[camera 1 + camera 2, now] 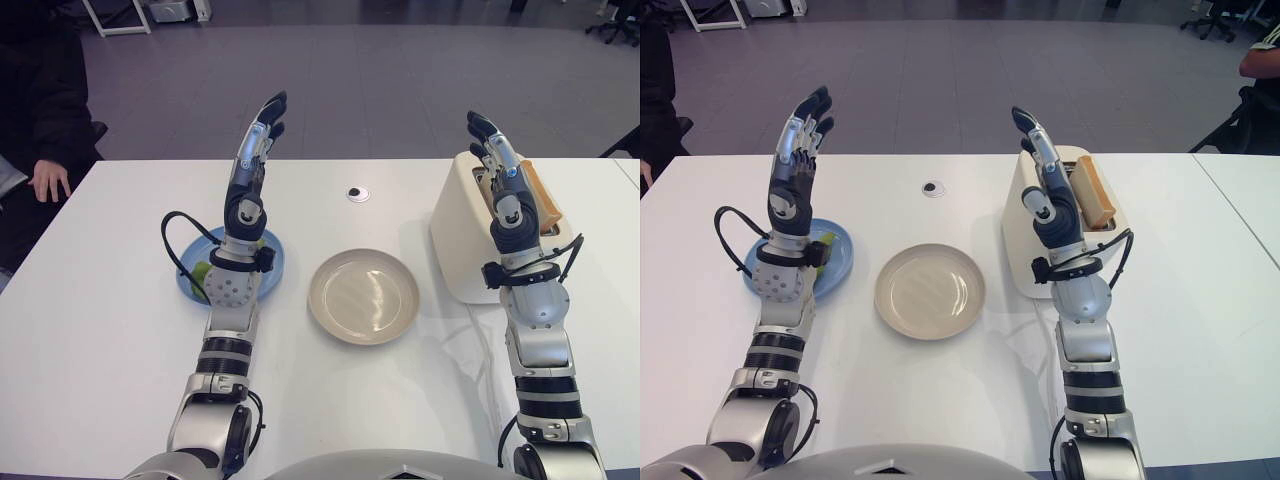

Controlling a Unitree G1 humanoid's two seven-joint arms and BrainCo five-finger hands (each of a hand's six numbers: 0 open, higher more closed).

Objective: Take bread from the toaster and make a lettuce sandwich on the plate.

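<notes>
Opening step, by my reading: left hand (250,180) and right hand (502,185) stand spread and empty. Next, the right hand should pinch the bread (1096,190) from the toaster (458,240), bound for the plate (365,297).

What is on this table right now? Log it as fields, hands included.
left hand: open, fingers straight up, raised over the blue dish, holding nothing
right hand: open, fingers up, raised by the toaster, holding nothing
toaster: cream, right of the plate
bread: slice standing in the toaster slot, sticking out the top
lettuce: on the blue dish, left of the plate
plate: beige, centre, bare
task state: not begun; bread in toaster, lettuce on dish
</notes>
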